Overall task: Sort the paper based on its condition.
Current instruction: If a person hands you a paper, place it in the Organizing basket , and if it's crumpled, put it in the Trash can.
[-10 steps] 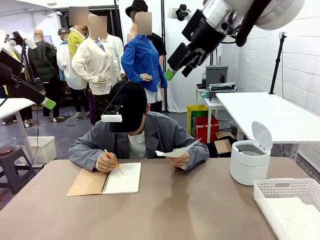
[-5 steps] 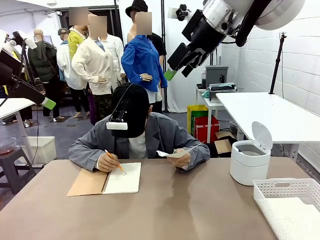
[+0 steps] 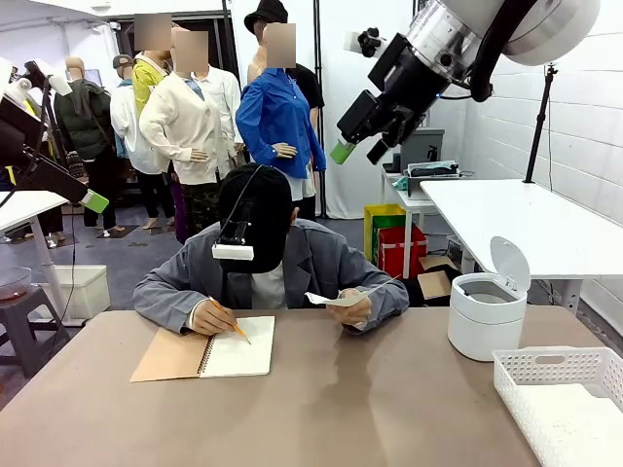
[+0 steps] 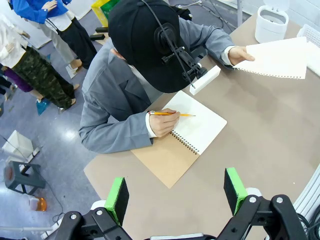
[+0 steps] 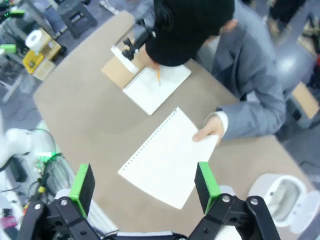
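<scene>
From the front, a person's hand holds a loose white hole-punched paper sheet just right of the open brown-covered spiral notebook, with the right gripper high above. Left wrist view: the left gripper points toward the notebook from off to the side, jaws spread and empty. Right wrist view: the right gripper's jaws are likewise spread and empty, with the sheet beside the notebook.

1. Front camera sits low at the bench edge, facing the person across it.
2. Both wrist cameras hang high, looking down; all three share sheet and notebook.

Smooth white paper sheet, matt table, plastic basket.
</scene>
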{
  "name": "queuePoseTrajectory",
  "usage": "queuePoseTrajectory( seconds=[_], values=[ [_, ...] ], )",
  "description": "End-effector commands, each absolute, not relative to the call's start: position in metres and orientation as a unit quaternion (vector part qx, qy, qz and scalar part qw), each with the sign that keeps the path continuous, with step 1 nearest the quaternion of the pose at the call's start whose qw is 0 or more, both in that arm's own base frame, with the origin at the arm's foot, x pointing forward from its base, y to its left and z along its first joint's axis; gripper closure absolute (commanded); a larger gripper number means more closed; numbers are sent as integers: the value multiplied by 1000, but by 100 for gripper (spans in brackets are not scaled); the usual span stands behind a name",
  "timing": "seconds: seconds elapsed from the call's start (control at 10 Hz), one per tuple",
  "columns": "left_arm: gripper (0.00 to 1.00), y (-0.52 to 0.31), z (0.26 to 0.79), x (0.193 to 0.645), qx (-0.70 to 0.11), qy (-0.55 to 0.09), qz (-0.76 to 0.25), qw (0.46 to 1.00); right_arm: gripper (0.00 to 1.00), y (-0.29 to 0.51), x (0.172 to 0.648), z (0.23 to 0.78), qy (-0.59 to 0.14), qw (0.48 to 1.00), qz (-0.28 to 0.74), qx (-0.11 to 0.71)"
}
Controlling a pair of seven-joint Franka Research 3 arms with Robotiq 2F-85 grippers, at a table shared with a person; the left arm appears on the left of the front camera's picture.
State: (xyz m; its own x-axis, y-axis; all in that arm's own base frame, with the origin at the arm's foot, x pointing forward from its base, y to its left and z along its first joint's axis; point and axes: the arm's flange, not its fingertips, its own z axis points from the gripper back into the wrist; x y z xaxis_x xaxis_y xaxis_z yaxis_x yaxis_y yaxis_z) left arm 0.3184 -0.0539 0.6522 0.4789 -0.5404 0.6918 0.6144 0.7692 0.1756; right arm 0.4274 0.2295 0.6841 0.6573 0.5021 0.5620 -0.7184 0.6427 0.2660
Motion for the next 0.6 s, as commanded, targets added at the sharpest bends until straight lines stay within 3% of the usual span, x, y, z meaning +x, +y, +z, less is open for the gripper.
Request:
queuePoseTrajectory(
  seconds=[0.0,0.5],
  values=[
    [0,-53,653,319,-48,-385,-335,858,0,217,449,677,-157,904,266,296],
    [0,-53,653,319,-48,-385,-335,858,0,191,475,601,36,943,106,313]
  ],
)
